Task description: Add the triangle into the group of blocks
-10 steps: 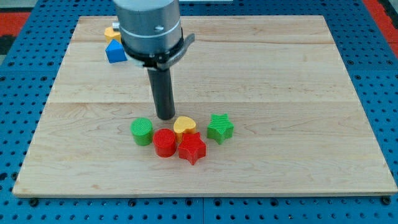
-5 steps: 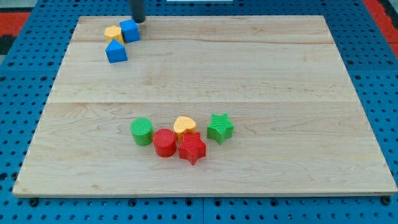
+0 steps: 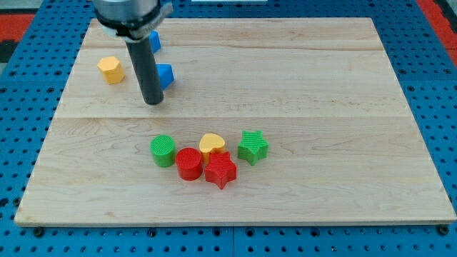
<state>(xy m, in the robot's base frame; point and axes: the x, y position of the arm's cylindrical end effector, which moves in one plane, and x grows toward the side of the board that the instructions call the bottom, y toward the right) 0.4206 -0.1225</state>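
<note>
The blue triangle [image 3: 165,74] lies in the upper left part of the wooden board [image 3: 321,107], partly hidden behind my rod. My tip [image 3: 153,102] rests on the board just below and to the left of the triangle, close to it. The group sits low in the middle: a green cylinder [image 3: 163,150], a red cylinder [image 3: 189,163], a yellow heart [image 3: 211,144], a red star [image 3: 221,170] and a green star [image 3: 253,147]. The triangle is well above the group.
A yellow hexagon-like block [image 3: 111,70] lies at the left, apart from the others. A blue block [image 3: 154,41] shows partly behind the arm near the view's top. The board sits on a blue pegboard [image 3: 21,143].
The arm has moved level and is now beside the triangle. The triangle has moved right and down. The yellow block has shifted left and down, away from the blue block.
</note>
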